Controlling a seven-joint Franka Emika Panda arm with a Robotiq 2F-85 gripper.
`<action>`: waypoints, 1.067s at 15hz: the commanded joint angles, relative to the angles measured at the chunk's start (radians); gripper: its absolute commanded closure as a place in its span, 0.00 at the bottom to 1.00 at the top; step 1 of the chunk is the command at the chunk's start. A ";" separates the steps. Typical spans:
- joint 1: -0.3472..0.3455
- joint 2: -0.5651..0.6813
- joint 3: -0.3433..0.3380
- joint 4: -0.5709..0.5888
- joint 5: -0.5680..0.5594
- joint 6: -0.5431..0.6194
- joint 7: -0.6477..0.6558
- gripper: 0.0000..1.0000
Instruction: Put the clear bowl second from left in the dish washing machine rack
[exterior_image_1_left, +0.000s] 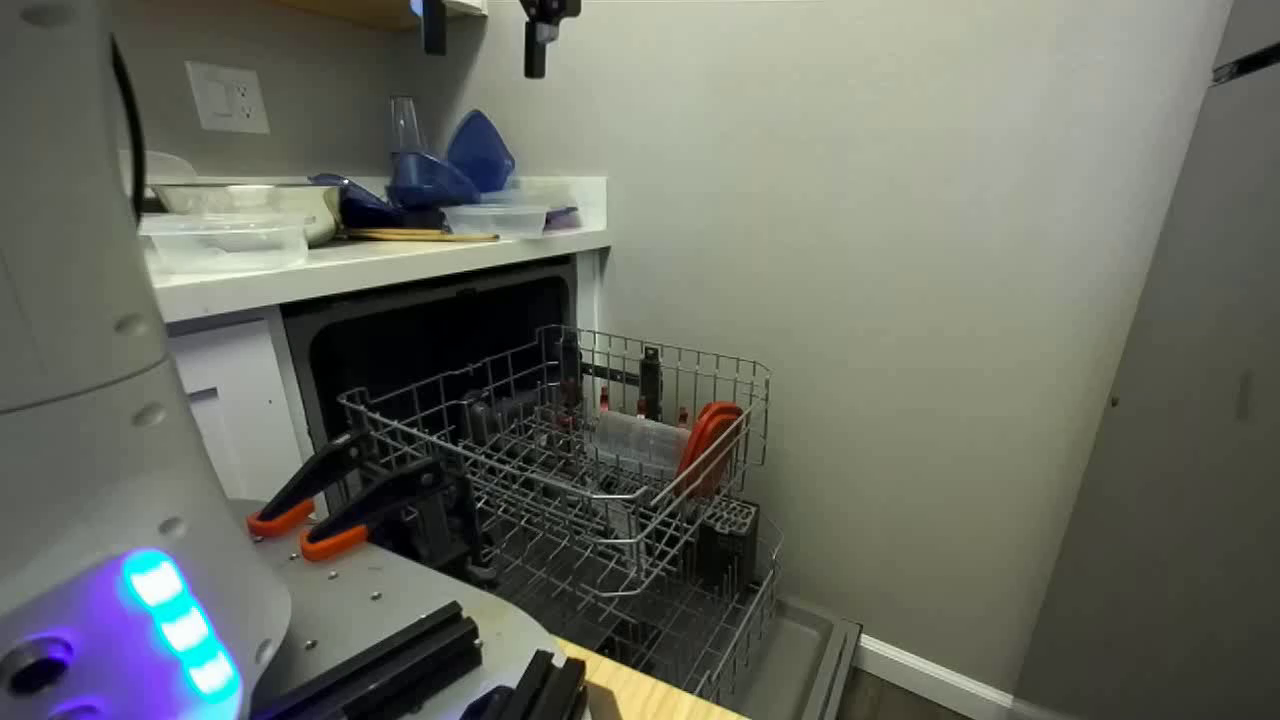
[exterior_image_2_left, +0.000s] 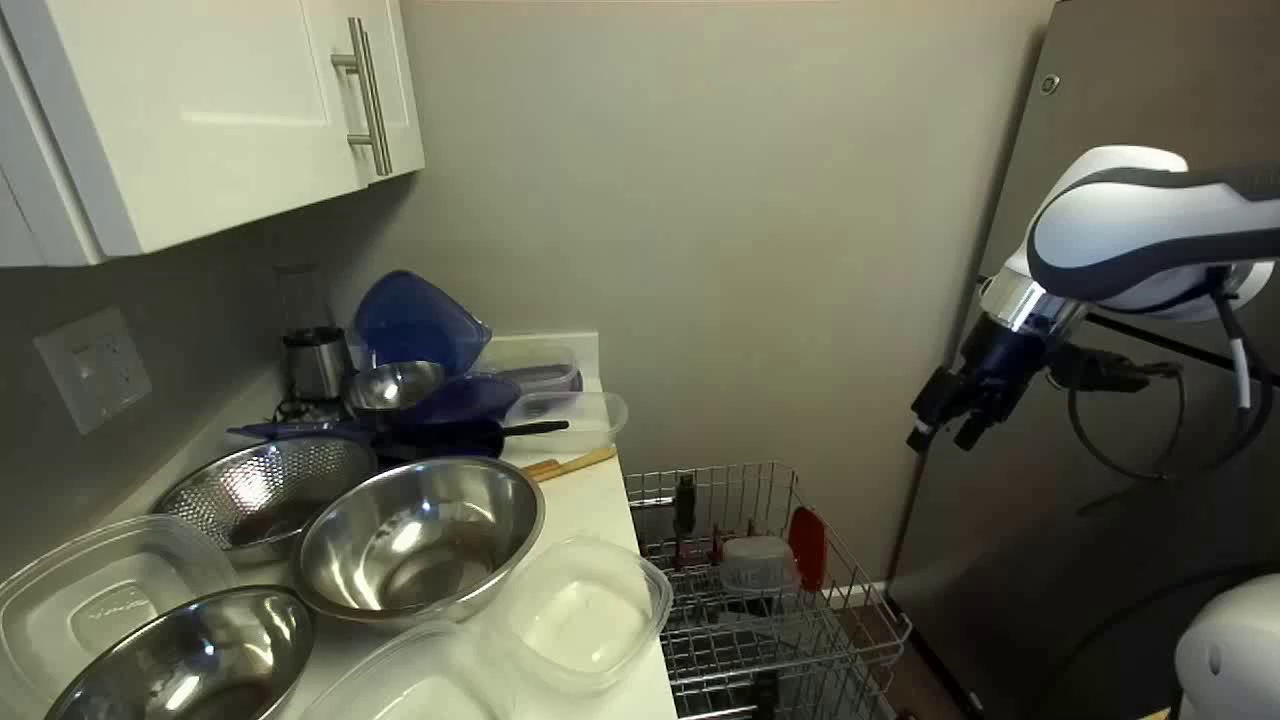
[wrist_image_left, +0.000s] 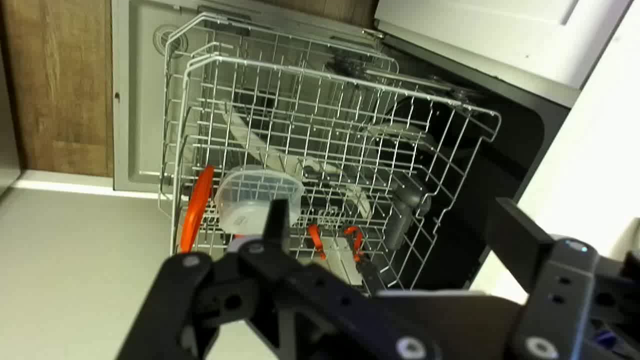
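The clear bowl (wrist_image_left: 257, 200), see-through and greyish, sits tilted in the upper wire rack (wrist_image_left: 340, 77), beside an upright orange-red disc (wrist_image_left: 196, 209). In both exterior views the clear bowl (exterior_image_1_left: 640, 443) (exterior_image_2_left: 758, 566) shows among the prongs of the grey wire rack (exterior_image_1_left: 500, 465) (exterior_image_2_left: 720, 668). My gripper (wrist_image_left: 395, 220) is open, its fingers wide apart with nothing between them. In an exterior view the gripper (exterior_image_2_left: 942, 435) hangs in the air, well above the rack. Only its fingertips (exterior_image_1_left: 485, 55) show at the top of an exterior view.
A white counter (exterior_image_2_left: 640, 665) stands beside the rack with steel bowls (exterior_image_2_left: 420, 545), a steel colander (exterior_image_2_left: 265, 490), blue bowls (exterior_image_1_left: 430, 180) and clear containers (exterior_image_2_left: 585, 620). A lower rack (exterior_image_1_left: 740, 650) lies below. A wall (exterior_image_1_left: 850, 300) borders the dishwasher. Black-and-orange clamps (exterior_image_1_left: 340, 540) sit by the base.
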 joint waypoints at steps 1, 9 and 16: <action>-0.012 0.004 0.011 -0.018 0.010 -0.007 -0.009 0.00; -0.013 0.016 0.012 -0.040 0.010 -0.007 -0.009 0.00; 0.019 0.175 -0.007 0.063 0.023 0.144 -0.059 0.00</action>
